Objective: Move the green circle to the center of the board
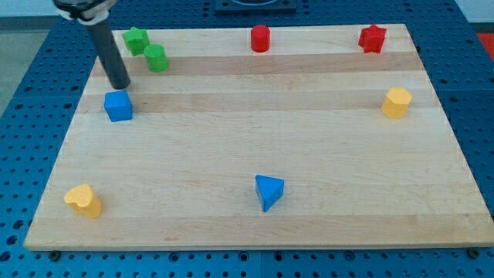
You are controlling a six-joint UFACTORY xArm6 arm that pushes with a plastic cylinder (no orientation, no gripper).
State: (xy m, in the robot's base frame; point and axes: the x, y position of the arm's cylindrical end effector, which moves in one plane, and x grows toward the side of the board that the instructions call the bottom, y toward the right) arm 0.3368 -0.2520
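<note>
The green circle [157, 58], a small green cylinder, stands near the board's top left corner. A green star-shaped block [136, 38] sits just up and left of it. My tip [120, 85] rests on the board to the lower left of the green circle, a short gap away, and just above the blue cube [118, 106]. The rod slants up to the view's top left.
The wooden board [255, 139] also carries a red cylinder [261, 38] at top centre, a red star [372, 38] at top right, a yellow block [397, 102] at right, a blue triangle [268, 191] at bottom centre and a yellow block [83, 200] at bottom left.
</note>
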